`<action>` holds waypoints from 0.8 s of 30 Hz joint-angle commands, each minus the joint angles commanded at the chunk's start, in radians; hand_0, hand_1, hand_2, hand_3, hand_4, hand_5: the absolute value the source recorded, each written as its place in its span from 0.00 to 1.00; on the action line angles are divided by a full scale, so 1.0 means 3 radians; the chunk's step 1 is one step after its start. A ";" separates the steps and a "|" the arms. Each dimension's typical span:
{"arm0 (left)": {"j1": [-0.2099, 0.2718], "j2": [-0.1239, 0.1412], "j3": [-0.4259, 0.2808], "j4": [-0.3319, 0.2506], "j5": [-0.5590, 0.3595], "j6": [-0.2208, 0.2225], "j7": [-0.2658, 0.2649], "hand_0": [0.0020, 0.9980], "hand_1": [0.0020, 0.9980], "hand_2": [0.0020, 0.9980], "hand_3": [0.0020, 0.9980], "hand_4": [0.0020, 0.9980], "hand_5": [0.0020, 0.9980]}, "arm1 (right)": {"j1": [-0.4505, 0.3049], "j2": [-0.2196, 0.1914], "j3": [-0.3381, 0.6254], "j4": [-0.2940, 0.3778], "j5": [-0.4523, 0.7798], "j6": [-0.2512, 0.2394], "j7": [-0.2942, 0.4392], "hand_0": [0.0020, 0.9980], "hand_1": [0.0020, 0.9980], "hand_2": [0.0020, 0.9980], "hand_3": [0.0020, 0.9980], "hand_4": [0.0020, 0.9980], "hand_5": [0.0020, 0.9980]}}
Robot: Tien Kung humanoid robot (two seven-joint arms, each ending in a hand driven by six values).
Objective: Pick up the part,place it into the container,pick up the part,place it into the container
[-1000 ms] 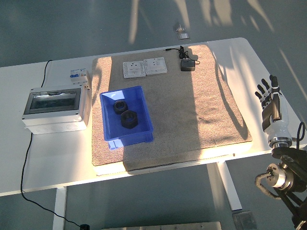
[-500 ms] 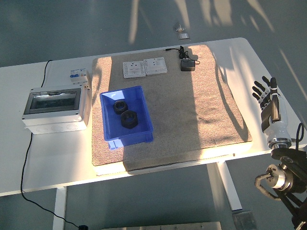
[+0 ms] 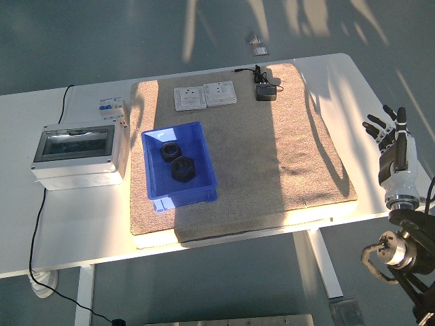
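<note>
Two black ring-shaped parts (image 3: 170,151) (image 3: 183,168) lie inside the blue container (image 3: 204,166), which sits on the left half of the brown mat (image 3: 285,156). My right hand (image 3: 389,136) hovers over the table's right edge, far from the container, with its fingers spread and holding nothing. The left arm does not show.
A grey electrical box (image 3: 78,155) with a clear lid stands on the table's left, a small breaker (image 3: 111,107) behind it. Two white socket plates (image 3: 204,96) and a black adapter (image 3: 265,91) lie at the mat's far edge. A black cable (image 3: 34,224) hangs off the left front.
My right hand has drifted slightly right. The parts and container have not moved.
</note>
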 joint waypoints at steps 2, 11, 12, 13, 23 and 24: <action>0.0000 0.0000 0.0003 0.0000 -0.0007 0.0001 -0.0001 0.68 0.66 0.65 0.75 0.75 0.80 | 0.0000 -0.0001 0.0006 -0.0002 0.0021 -0.0003 0.0024 0.74 0.39 0.52 0.84 1.00 0.90; 0.0003 -0.0007 0.0002 0.0000 -0.0002 0.0002 -0.0009 0.68 0.66 0.65 0.75 0.75 0.79 | -0.0010 -0.0008 0.0026 -0.0007 0.0095 -0.0013 0.0077 0.59 0.21 0.26 0.75 1.00 0.89; 0.0004 -0.0008 0.0001 0.0000 -0.0001 0.0002 -0.0009 0.68 0.66 0.65 0.75 0.75 0.79 | -0.0010 -0.0008 0.0026 -0.0007 0.0093 -0.0011 0.0077 0.59 0.21 0.26 0.75 1.00 0.89; 0.0005 -0.0010 0.0000 0.0000 -0.0002 0.0002 -0.0009 0.68 0.66 0.65 0.75 0.75 0.79 | -0.0009 -0.0008 0.0026 -0.0007 0.0091 -0.0008 0.0077 0.59 0.21 0.26 0.75 1.00 0.89; 0.0009 -0.0021 -0.0010 0.0000 0.0006 0.0000 -0.0009 0.68 0.66 0.65 0.75 0.75 0.79 | -0.0013 -0.0009 0.0029 -0.0011 0.0074 0.0004 0.0074 0.54 0.18 0.25 0.70 1.00 0.88; 0.0009 -0.0021 -0.0012 0.0000 0.0008 0.0000 -0.0010 0.68 0.66 0.65 0.75 0.75 0.79 | -0.0013 -0.0009 0.0030 -0.0011 0.0072 0.0003 0.0072 0.54 0.18 0.25 0.70 1.00 0.88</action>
